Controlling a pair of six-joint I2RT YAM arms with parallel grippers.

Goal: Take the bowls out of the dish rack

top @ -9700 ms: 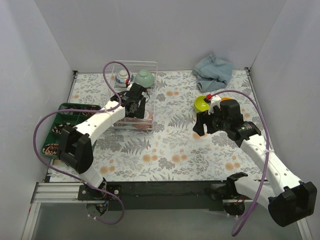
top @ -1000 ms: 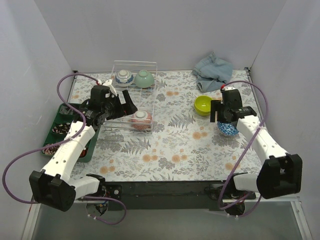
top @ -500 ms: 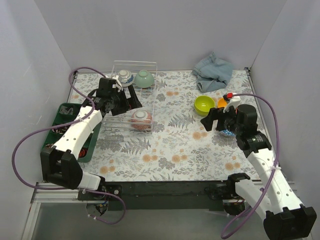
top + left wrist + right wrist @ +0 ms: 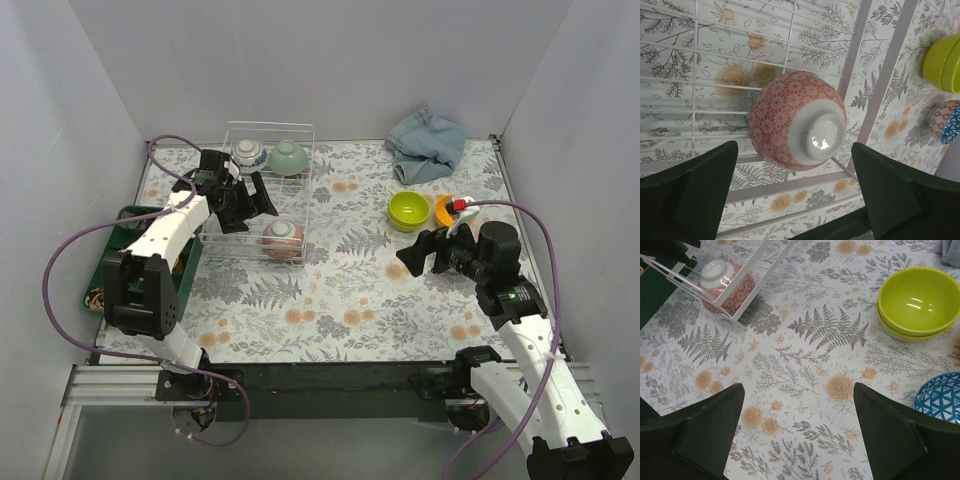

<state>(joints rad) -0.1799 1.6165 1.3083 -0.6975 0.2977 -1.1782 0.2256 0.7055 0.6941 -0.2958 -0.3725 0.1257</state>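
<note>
The white wire dish rack holds a blue-and-white bowl, a pale green bowl and an upside-down pinkish bowl. My left gripper is open over the rack. In the left wrist view the pinkish bowl lies between and beyond its open fingers. My right gripper is open and empty above the mat, near the two stacked lime green bowls and an orange bowl. In the right wrist view a blue patterned bowl sits on the mat beside the lime green bowls.
A dark green compartment tray stands left of the rack. A folded denim cloth lies at the back right. In the left wrist view a whitish patterned bowl sits by the blue one. White walls close in the table.
My right gripper has pulled back from the blue patterned bowl and moved up, open and empty. My left gripper has shifted slightly over the rack near the pinkish bowl.
</note>
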